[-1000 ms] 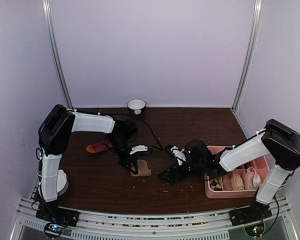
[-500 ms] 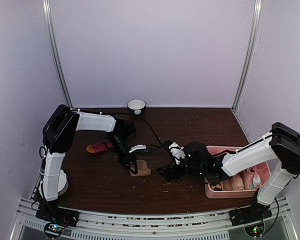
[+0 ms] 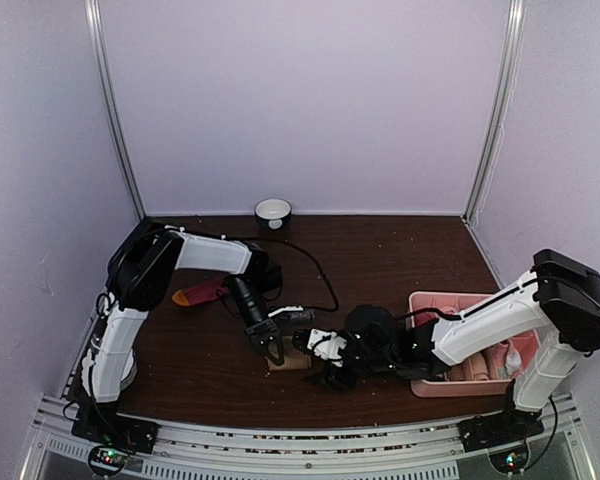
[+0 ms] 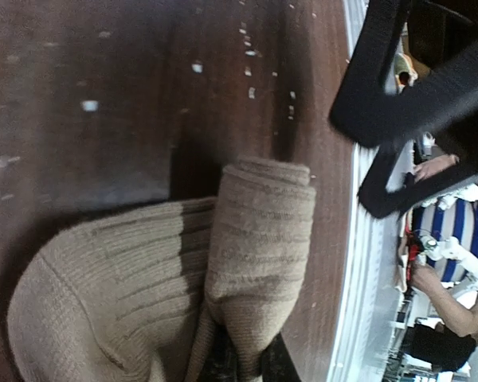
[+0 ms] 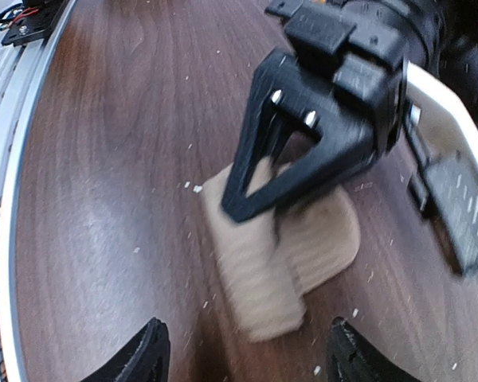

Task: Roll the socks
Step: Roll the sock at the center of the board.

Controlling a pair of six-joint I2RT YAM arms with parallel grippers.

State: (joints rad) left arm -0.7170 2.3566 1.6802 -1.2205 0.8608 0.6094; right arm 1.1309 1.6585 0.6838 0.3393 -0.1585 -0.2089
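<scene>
At the back wall, a small white bowl (image 3: 273,211); at the right, a pink divided tray (image 3: 445,391), partly hidden by the right arm. Black cable (image 3: 310,262) and crumbs across the dark wooden table (image 3: 400,250). Left of centre, well apart from the grippers, the dark red sock (image 3: 202,293). Near the front edge, the tan sock (image 3: 292,361), folded over itself — pinched at the fold by the left gripper (image 3: 273,347), clenched from above, arm bent at the elbow. Just beside, low over the wood, the right gripper (image 3: 330,372) — fingers spread, grasping nothing, pointed at the sock.
</scene>
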